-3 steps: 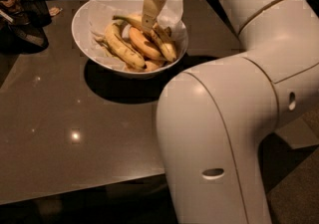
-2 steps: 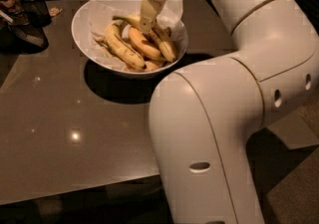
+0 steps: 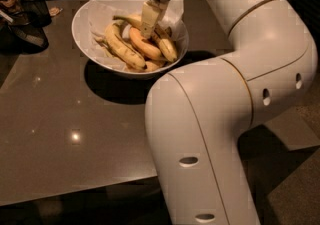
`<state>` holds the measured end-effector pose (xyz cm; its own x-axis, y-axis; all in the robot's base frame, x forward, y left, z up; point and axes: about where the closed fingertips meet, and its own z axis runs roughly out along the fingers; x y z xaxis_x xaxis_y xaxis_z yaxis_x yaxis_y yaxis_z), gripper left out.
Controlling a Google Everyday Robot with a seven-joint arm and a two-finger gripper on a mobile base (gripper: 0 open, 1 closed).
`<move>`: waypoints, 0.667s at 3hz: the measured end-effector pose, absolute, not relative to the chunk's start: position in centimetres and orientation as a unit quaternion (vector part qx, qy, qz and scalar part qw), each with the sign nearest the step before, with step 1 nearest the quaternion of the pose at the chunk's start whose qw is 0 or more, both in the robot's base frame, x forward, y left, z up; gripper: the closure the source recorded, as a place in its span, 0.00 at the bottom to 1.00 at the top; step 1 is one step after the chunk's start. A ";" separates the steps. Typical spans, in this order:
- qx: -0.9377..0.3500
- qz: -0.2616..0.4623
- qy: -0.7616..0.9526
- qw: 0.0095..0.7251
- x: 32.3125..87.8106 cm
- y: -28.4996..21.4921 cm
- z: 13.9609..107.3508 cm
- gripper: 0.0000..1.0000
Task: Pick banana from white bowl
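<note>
The gripper (image 3: 146,33) is low inside the white bowl (image 3: 79,31), which stands on the dark table (image 3: 75,114). Its tip meets the banana (image 3: 167,48), the long speckled one with a greenish stem (it lies just behind a plump orange banana (image 3: 145,49)). Whether the jaws are clenched or released, I cannot tell.

Likely an office; grey table (image 3: 75,119), black desk organiser (image 3: 29,0), carpet (image 3: 295,194); claw (image 3: 148,31) inside the white bowl (image 3: 80,39).
</note>
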<state>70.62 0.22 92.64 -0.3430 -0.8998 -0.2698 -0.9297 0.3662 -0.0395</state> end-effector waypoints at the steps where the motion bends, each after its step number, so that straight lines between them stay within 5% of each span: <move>1: -0.553 0.064 0.822 0.116 70.6 -0.1 92.0 0.39; 2: -0.551 0.064 0.825 0.110 70.7 -0.4 91.5 0.58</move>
<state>70.74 -0.43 91.50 -0.3691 -0.8948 -0.2510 -0.9228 0.3850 -0.0156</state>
